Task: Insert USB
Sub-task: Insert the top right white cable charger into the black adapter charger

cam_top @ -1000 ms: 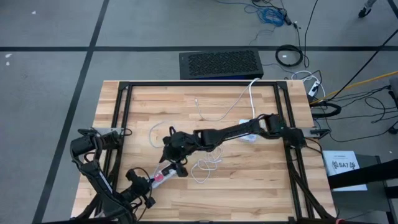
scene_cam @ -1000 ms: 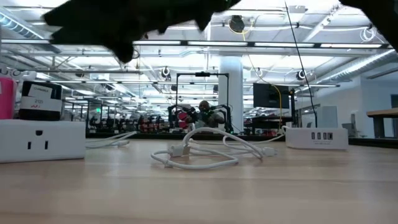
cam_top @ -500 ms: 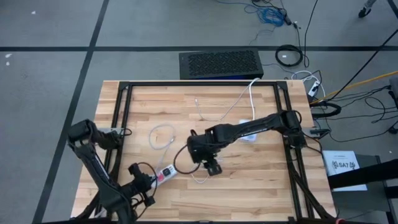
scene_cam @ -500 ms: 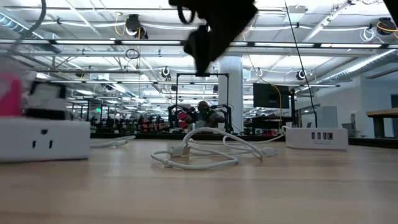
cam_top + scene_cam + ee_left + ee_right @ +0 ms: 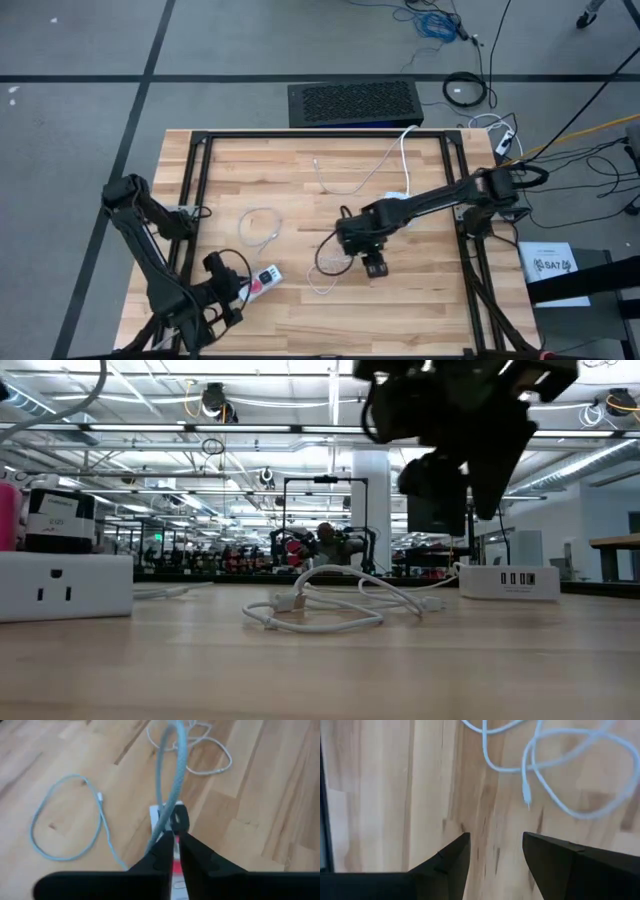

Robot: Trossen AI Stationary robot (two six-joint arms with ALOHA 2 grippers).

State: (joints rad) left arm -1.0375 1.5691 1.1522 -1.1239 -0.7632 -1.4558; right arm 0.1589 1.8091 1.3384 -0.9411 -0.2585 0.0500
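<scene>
A tangled white USB cable (image 5: 328, 270) lies loose on the wooden table (image 5: 420, 300); its plug end (image 5: 526, 797) shows ahead of my right gripper (image 5: 492, 855). That gripper (image 5: 374, 266) hangs open above the table, just right of the tangle, pointing down. A white USB charger (image 5: 510, 582) with three ports stands flat on the table, partly under the right arm (image 5: 400, 212). My left gripper (image 5: 240, 288) hovers, fingers shut (image 5: 175, 834), over the near-left end of a white power strip with a pink part (image 5: 264, 277).
A pale blue cable loop (image 5: 260, 224) lies left of centre, and another white cable (image 5: 365, 170) runs toward the far edge. Black frame rails (image 5: 190, 200) border the table left and right. A black grille box (image 5: 355, 103) sits beyond the far edge.
My right gripper has swept toward the table's right edge, from beside the power strip across the cable tangle, and tipped to point steeply down, staying open. My left gripper has risen above the power strip's end. The strip jolted slightly and lies still.
</scene>
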